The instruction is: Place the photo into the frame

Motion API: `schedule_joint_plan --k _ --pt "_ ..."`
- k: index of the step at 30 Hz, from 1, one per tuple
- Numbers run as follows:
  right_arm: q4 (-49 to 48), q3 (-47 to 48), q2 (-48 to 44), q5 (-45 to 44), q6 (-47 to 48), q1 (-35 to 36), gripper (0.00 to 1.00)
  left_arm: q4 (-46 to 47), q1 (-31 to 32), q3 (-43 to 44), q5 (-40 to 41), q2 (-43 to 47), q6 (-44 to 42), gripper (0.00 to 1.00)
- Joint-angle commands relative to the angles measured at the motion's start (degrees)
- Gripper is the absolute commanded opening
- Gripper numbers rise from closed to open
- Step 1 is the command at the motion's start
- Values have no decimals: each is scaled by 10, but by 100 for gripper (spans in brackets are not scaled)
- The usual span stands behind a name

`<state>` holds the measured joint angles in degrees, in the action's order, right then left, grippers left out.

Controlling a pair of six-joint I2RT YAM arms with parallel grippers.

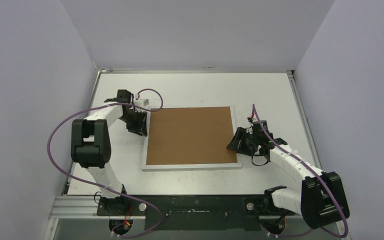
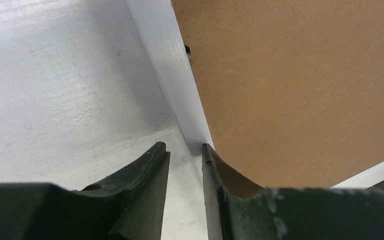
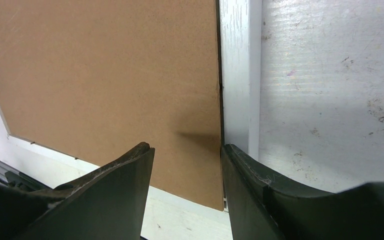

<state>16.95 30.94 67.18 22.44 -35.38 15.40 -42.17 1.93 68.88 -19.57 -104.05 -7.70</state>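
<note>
Lying face down near the middle of the worktop (image 1: 190, 90) is the frame (image 1: 190, 166). Its thin white rails show on all four sides of a brown backing board (image 1: 190, 135) that sits in its recess. The photo appears in no view. It may be under the board, but that cannot be told from here.

The left pincer (image 2: 184, 149) hangs low over the frame's left rail towards the far corner. Its jaws are a little apart, one finger over bare worktop and the other over the board, and nothing is clearly gripped between them. The right pincer (image 3: 186, 148) is spread wider at the right side, straddling the seam where the board meets the right rail, and it too is empty.

The frame looks light and stiff, and it would probably skate on the smooth worktop if pushed from one side. Steadying both rails at once seems wise. The board looks like a thin, rigid sheet seated nearly flush, with little lip to catch, so a fingertip would likely have to work in at the seam or a corner. Forcing it could bend the board or tip the frame.

A glossy print would be light, floppy and slippery, and easy to crease or smudge. It is best taken by an edge or a corner, not across its face.
</note>
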Motion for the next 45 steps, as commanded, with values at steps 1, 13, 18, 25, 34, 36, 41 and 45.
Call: schedule_joint_plan --k 1,13,18,25,34,36,41,45 --pt "-30 -2 1 22 -13 -1 52 32 2 -11 -4 6 -3 27" --pt "-45 48 -64 77 -86 -2 52 36 0 -15 -14 -5 -7 22" --pt "-50 66 -93 99 -119 -2 50 39 -2 -17 -18 -4 -10 21" --pt "-142 55 -133 149 -208 -2 48 40 -2 -18 -20 -6 -13 21" --pt "-300 38 -125 225 -307 -2 48 40 -4 -18 -26 -3 -13 21" --pt "-322 39 -113 243 -319 -1 48 40 -4 -18 -26 -1 -13 21" --pt "-407 42 -95 274 -364 0 51 36 -7 -15 -29 2 -12 21" --pt "-426 69 -61 293 -375 4 54 33 -10 -10 -31 7 -10 21"
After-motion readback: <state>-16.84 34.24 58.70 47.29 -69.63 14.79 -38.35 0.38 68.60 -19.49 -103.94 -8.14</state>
